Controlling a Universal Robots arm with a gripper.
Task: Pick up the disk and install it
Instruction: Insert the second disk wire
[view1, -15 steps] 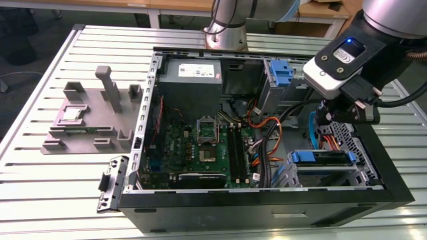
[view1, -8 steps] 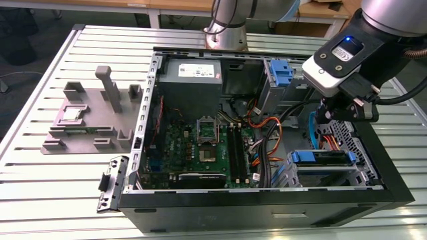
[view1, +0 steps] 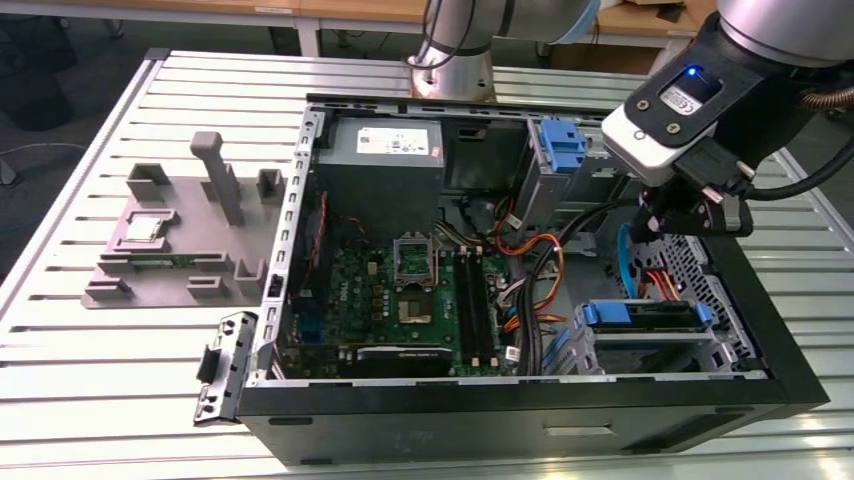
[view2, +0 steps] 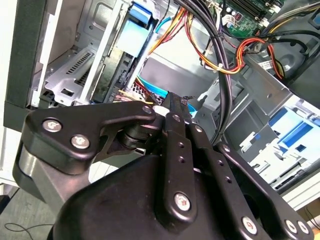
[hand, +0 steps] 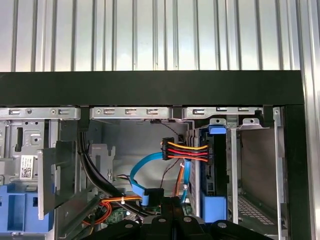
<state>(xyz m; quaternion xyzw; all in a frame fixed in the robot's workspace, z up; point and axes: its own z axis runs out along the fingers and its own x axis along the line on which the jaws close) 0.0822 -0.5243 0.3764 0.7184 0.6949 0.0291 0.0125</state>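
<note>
The disk (view1: 643, 316) sits in its blue carrier inside the drive cage, in the corner of the open computer case (view1: 534, 400) at the exterior view's right. In the first wrist view the disk (hand: 214, 172) stands edge-on in the bay, next to a red, yellow and black power cable (hand: 186, 150). The second wrist view shows the disk's blue carrier (view2: 134, 37) in the metal cage. My gripper (view1: 670, 228) hangs inside the case just above the disk, apart from it. Its fingers (view2: 174, 120) lie together with nothing between them, and the gripper (hand: 172, 202) shows the same.
The motherboard (view1: 400, 290) and loose orange and black cables (view1: 534, 270) fill the case floor. A power supply (view1: 380, 150) and a blue bracket (view1: 561, 145) stand at the back. A grey fixture (view1: 174, 250) with a small square chip (view1: 144, 229) lies on the slatted table (view1: 80, 400).
</note>
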